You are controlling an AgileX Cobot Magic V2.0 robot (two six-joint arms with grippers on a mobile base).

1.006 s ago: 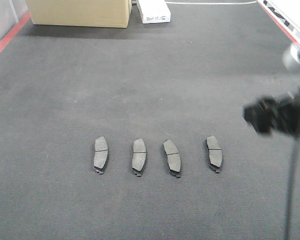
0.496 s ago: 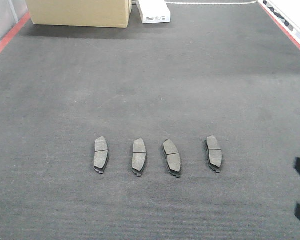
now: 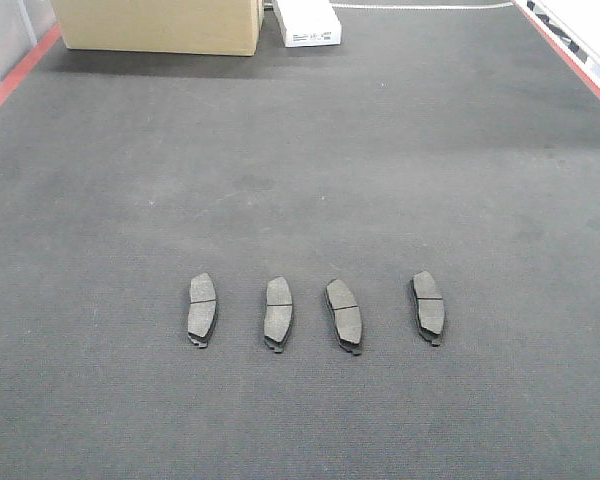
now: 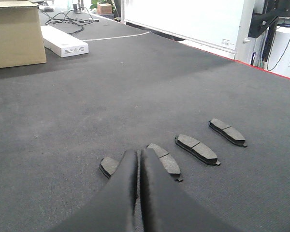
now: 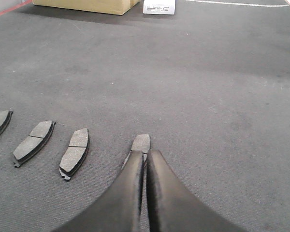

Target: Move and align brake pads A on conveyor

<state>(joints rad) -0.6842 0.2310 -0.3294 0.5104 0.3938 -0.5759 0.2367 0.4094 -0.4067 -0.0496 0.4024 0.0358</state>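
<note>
Four pads [image 3: 315, 312] lie flat in a row across the conveyor [image 3: 300, 150], apart from one another, long sides facing. Left claw [image 4: 139, 159] pressed together, empty, above the row's left end. Right claw [image 5: 145, 159] pressed together, empty, above the rightmost pad [image 5: 141, 142]. Cardboard box [image 3: 158, 25] and white box [image 3: 306, 22] at the far edge.

four brake pads [image 3: 315, 312] lie side by side in a row on the conveyor [image 3: 380, 150], each apart from its neighbour. a cardboard box [image 3: 158, 25] sits at the far end, a flat carton [image 3: 306, 22] just right of it.
</note>
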